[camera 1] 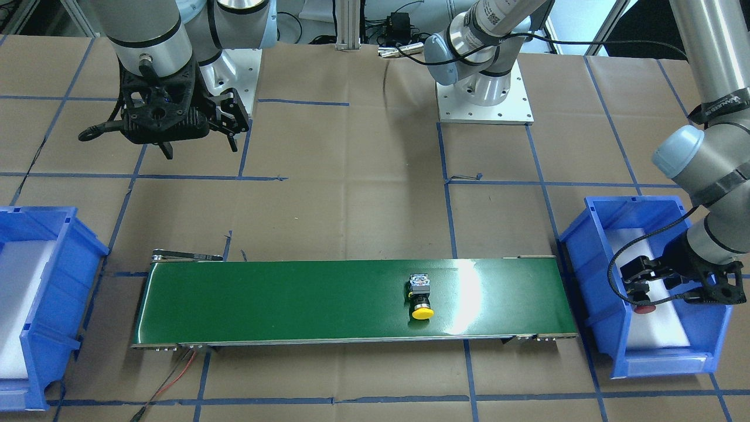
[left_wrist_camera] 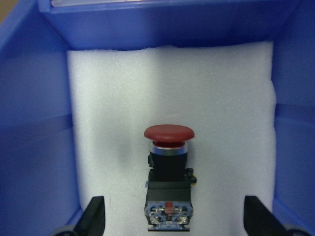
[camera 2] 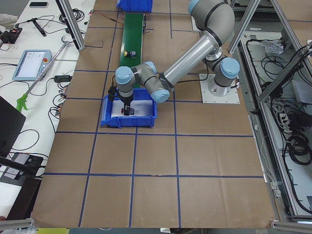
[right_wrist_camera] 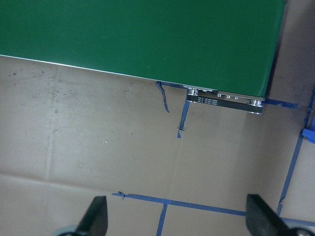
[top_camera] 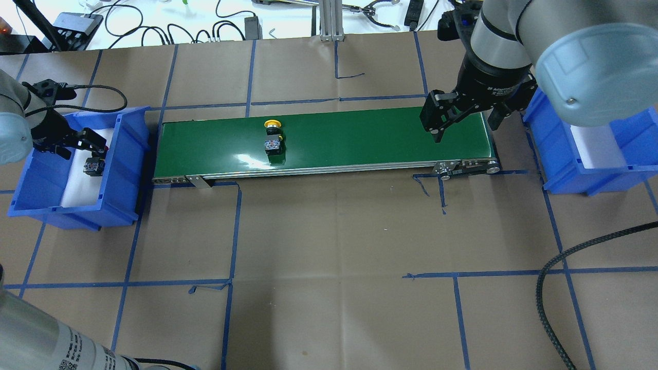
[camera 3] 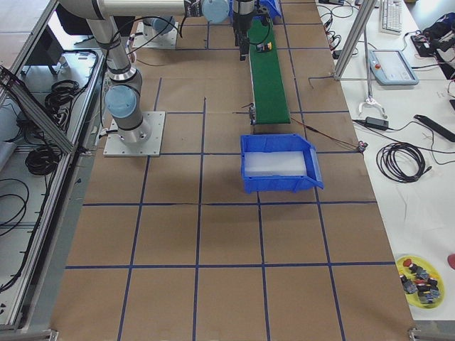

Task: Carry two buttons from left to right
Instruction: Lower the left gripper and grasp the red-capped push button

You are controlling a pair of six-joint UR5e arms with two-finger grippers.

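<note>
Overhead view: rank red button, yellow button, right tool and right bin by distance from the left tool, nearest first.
1. Red button: in the left bin, right by the left tool.
2. Yellow button: on the green belt, left of its middle.
3. Right tool: over the belt's right end.
4. Right bin: beyond the belt's right end.

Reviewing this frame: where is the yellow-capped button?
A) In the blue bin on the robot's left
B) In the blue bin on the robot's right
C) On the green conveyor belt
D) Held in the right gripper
C: the yellow-capped button lies on its side on the green conveyor belt; the red-capped button is the one on the foam in the left blue bin.
</note>
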